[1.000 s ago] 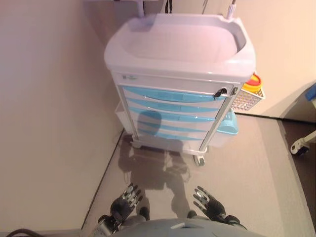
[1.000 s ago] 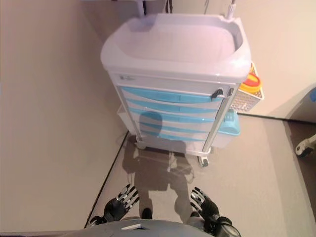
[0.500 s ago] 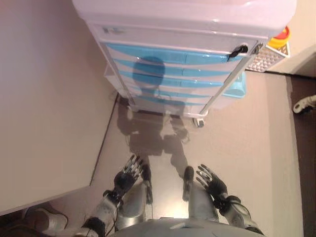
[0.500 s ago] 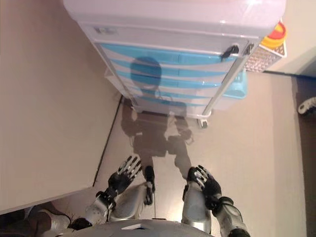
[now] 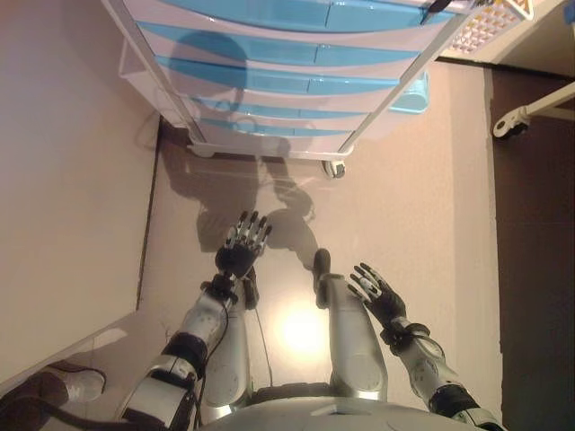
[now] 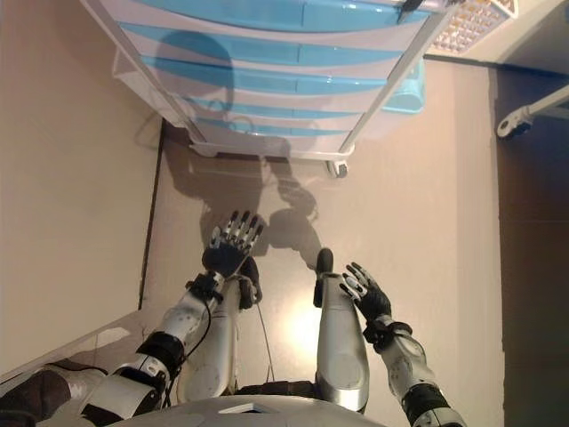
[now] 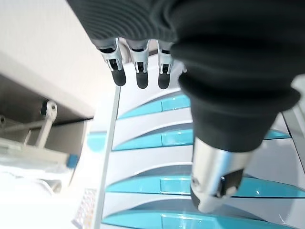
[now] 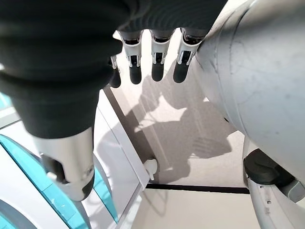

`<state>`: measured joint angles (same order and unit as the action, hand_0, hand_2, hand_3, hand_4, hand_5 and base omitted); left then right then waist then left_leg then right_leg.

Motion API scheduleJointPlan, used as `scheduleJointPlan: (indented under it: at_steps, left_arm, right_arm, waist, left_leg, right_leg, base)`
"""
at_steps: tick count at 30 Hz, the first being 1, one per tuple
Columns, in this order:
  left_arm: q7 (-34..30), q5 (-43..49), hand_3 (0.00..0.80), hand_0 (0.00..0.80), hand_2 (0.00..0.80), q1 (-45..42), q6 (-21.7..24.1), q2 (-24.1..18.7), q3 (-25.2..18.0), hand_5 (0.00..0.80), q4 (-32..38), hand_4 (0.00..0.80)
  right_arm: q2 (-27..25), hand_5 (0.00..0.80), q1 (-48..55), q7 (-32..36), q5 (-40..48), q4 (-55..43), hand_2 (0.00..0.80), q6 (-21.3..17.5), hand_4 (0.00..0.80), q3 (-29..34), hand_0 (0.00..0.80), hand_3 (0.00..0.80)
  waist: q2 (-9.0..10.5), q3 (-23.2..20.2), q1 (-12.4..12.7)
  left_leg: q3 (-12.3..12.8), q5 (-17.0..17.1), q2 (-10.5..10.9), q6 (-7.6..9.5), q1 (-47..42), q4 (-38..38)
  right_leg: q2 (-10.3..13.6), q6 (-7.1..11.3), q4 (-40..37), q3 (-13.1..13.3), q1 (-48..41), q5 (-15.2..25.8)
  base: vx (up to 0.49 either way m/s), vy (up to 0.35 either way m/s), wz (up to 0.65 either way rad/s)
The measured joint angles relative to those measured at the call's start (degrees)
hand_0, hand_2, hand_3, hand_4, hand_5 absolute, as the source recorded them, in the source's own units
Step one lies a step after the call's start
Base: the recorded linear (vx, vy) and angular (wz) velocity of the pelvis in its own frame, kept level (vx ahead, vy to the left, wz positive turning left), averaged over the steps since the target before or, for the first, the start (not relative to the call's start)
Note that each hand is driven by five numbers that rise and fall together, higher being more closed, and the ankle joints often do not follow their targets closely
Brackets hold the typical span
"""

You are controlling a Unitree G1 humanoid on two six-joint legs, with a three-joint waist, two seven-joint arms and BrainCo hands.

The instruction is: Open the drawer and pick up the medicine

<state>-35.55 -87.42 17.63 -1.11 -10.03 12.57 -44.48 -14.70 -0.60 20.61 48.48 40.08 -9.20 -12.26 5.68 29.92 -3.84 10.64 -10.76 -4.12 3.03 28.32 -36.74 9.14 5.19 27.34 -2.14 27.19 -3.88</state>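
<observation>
We see the cart [image 5: 296, 81] at 12 o'clock of the head views, its blue-fronted drawers [image 5: 269, 49] all flush — none pulled out, so the medicine is not visible; we judge it sits inside one of them, which one we cannot tell. A white mesh basket [image 5: 490, 22] hangs off the cart's side at 1 o'clock, and a pale blue bin [image 5: 415, 92] sits low beside it.

Left robot hand [image 5: 244, 241] is raised ahead of the body at about 11 o'clock, fingers straight and spread, grasping nothing. It is well apart from the drawer fronts; its wrist view looks straight at them, so we read this as lining up for a reach. Right robot hand [image 5: 375, 292] hangs lower at 5 o'clock, released too, fingers relaxed, empty, by the leg — idle.

Task barely begun: no handle touched yet. Next move likely needs the left arm brought up to a drawer handle.
</observation>
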Motion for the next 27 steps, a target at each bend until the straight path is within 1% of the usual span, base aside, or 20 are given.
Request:
scheduleJointPlan:
  at_steps: [2, 6, 9, 12, 14, 18, 20, 23, 27]
  left_arm:
    - [-0.52, -1.52, 0.000, 0.000, 0.000, 0.92, 0.01, 0.50, -0.06, 0.000, 1.12, 0.000]
    - [-1.76, -4.38, 0.000, 0.000, 0.000, 3.06, 0.07, 0.68, -1.15, 0.000, 3.52, 0.000]
    - [-2.14, -6.66, 0.000, 0.000, 0.000, 5.32, 0.05, 0.48, -2.32, 0.000, 5.65, 0.000]
    - [-1.88, -10.07, 0.000, 0.000, 0.000, 9.33, 0.02, -0.60, -3.63, 0.000, 5.80, 0.000]
    - [-0.11, -12.23, 0.000, 0.000, 0.000, 12.72, 0.10, -1.34, -4.65, 0.000, 6.15, 0.000]
    - [2.36, -16.05, 0.000, 0.000, 0.000, 19.19, 0.27, -4.63, -5.71, 0.000, 6.16, 0.000]
    - [3.16, -17.78, 0.000, 0.000, 0.000, 21.53, 1.26, -5.49, -5.83, 0.000, 6.17, 0.000]
    - [5.11, -18.99, 0.000, 0.000, 0.000, 25.32, 2.58, -5.93, -5.61, 0.000, 6.22, 0.000]
    - [6.79, -19.98, 0.000, 0.000, 0.000, 30.07, 4.72, -6.26, -5.45, 0.000, 6.55, 0.000]
  right_arm:
    - [0.04, 0.000, 0.00, 0.05, 0.73, -0.81, 0.000, 0.25, 0.000, -0.01, 0.000, 0.000]
    - [0.11, 0.000, -0.05, 1.05, 1.07, -1.44, 0.000, 0.41, 0.000, -0.02, 0.000, 0.000]
    - [-0.10, 0.000, -0.06, 1.10, 1.74, -2.43, 0.000, 0.42, 0.000, -0.55, 0.000, 0.000]
    - [-0.26, 0.000, -0.24, 1.18, 2.66, -2.53, 0.000, 0.37, 0.000, -1.29, 0.000, 0.000]
    - [-0.37, 0.000, -0.24, 1.23, 3.85, -2.54, 0.000, 0.37, 0.000, -1.68, 0.000, 0.000]
    - [-0.57, 0.000, -0.24, 2.11, 4.45, -2.26, 0.000, 0.24, 0.000, -1.98, 0.000, 0.000]
    - [-0.66, 0.000, -0.24, 2.49, 4.70, -2.26, 0.000, 0.12, 0.000, -2.15, 0.000, 0.000]
    - [-0.94, 0.000, -0.24, 2.83, 5.75, -2.16, 0.000, -0.95, 0.000, -3.22, 0.000, 0.000]
    - [-1.15, 0.000, -0.26, 3.57, 6.65, -2.15, 0.000, -2.55, 0.000, -4.42, 0.000, 0.000]
  waist:
    - [0.28, 0.13, -0.42]
    - [1.13, 0.53, -0.96]
    - [1.37, 0.60, -1.71]
    - [1.74, 0.69, -2.67]
    - [1.97, 0.76, -3.11]
    - [2.59, 0.84, -4.35]
    - [2.60, 0.84, -4.70]
    - [2.61, 0.85, -5.08]
    - [2.62, 0.85, -6.24]
  left_leg:
    - [0.05, -0.64, -0.14, 0.44, 1.16, -1.46]
    - [0.45, -1.04, -0.17, 0.90, 2.33, -2.81]
    - [0.37, -1.19, -0.07, 1.10, 3.68, -3.60]
    - [0.30, -1.53, -0.17, 1.38, 4.17, -4.55]
    - [0.51, -1.78, -0.44, 1.50, 4.57, -5.09]
    - [0.63, -1.82, -0.61, 1.53, 5.49, -5.65]
    - [0.63, -1.91, -0.82, 1.48, 5.91, -5.97]
    - [0.61, -1.90, -0.87, 1.47, 6.40, -5.97]
    - [0.70, -1.90, -0.83, 1.46, 7.02, -5.91]
  right_leg:
    - [0.11, 0.30, 1.00, 0.33, 0.98, -0.22]
    - [0.02, 0.35, 1.83, 1.29, 2.34, -0.23]
    - [-0.07, 0.70, 2.16, 1.73, 3.47, -0.01]
    - [-0.07, 0.91, 2.79, 1.81, 3.78, -0.11]
    - [-0.26, 0.91, 3.08, 2.08, 4.18, -0.11]
    - [-0.49, 0.93, 3.66, 2.61, 5.19, -0.12]
    - [-0.73, 1.20, 3.69, 2.77, 5.54, 0.04]
    - [-0.76, 1.23, 3.68, 2.77, 5.97, 0.05]
    - [-0.73, 1.25, 3.72, 2.85, 6.71, 0.05]
  base:
    - [0.021, 0.012, -0.04]
    - [0.005, 0.002, -0.05]
    - [-0.003, -0.004, -0.03]
    - [0.000, 0.000, 0.00]
    - [0.005, 0.011, -0.07]
    - [0.000, 0.007, -0.03]
    - [-0.020, 0.010, -0.04]
    - [0.000, 0.000, 0.00]
    - [0.000, 0.008, 0.00]
